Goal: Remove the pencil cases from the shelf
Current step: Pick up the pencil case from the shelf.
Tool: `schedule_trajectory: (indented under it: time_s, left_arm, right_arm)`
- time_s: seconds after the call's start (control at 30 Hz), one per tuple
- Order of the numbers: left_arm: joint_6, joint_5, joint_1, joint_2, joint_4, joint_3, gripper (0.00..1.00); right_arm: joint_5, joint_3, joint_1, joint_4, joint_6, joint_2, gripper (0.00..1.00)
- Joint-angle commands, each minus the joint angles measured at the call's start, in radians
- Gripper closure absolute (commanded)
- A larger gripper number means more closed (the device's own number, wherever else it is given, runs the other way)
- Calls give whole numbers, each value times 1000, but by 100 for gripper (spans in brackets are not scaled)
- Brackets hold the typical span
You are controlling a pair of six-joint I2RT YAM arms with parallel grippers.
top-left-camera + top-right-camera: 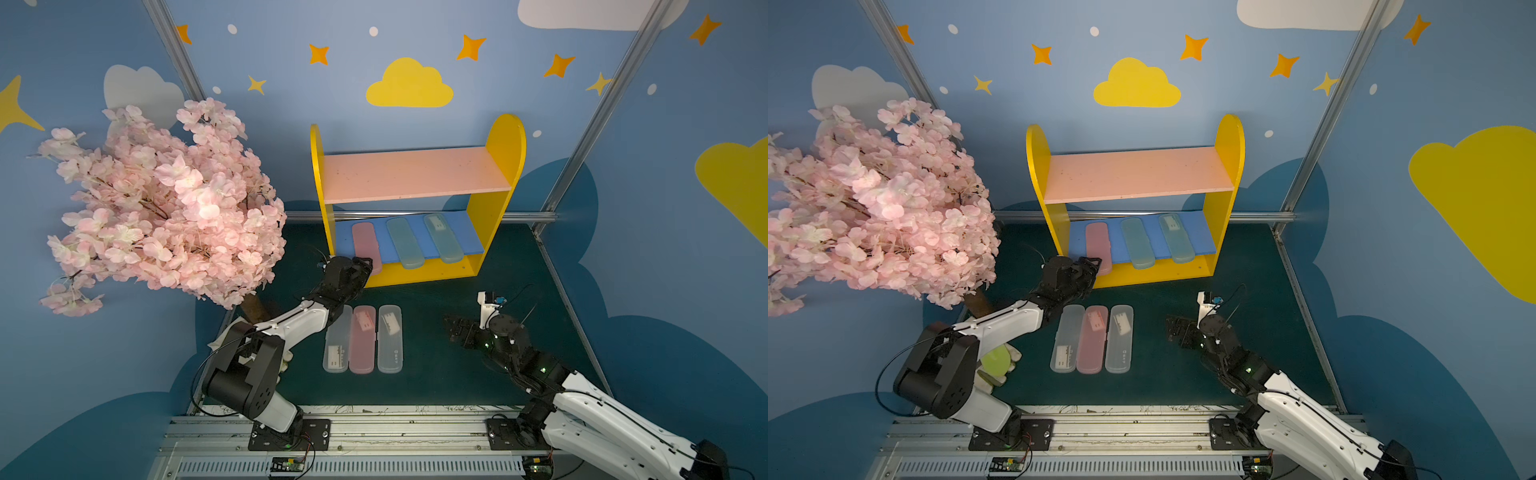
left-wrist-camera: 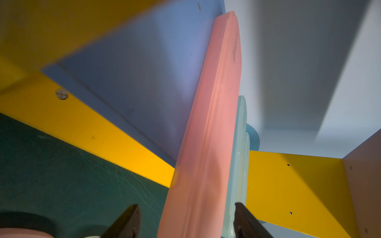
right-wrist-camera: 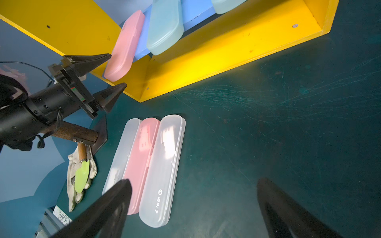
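The shelf [image 1: 503, 149] stands at the back of the green mat. Its blue lower board holds a pink pencil case [image 1: 365, 241] and two teal ones [image 1: 404, 243] [image 1: 442, 239], all overhanging the front edge. My left gripper [image 1: 365, 266] is open, its fingers straddling the pink case's near end [image 2: 202, 144] with a gap showing on at least one side. The right wrist view shows the same straddle by the left gripper [image 3: 117, 71]. Two frosted cases [image 1: 337, 345] [image 1: 390, 338] and a pink one [image 1: 363, 340] lie side by side on the mat. My right gripper [image 3: 193, 181] hovers open and empty to their right.
A pink blossom tree [image 1: 166, 199] overhangs the left side, its trunk base beside my left arm. A glove with a green trowel [image 3: 81, 177] lies near that base. Metal frame posts [image 1: 598, 116] bound the mat, and a rail [image 1: 374, 428] runs along the front.
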Motion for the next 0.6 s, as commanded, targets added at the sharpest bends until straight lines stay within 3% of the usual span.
schedule_trajectory:
  time_s: [0.0, 0.33, 0.57]
  left_arm:
    - [14, 17, 10, 24, 44, 19, 34]
    - [11, 37, 11, 15, 53, 8, 59]
    - [9, 45, 11, -23, 58, -10, 69]
  right_arm:
    - [-9, -3, -8, 27, -12, -15, 1]
    - [-16, -4, -12, 25, -6, -17, 1]
    - [-20, -3, -12, 25, -1, -19, 1]
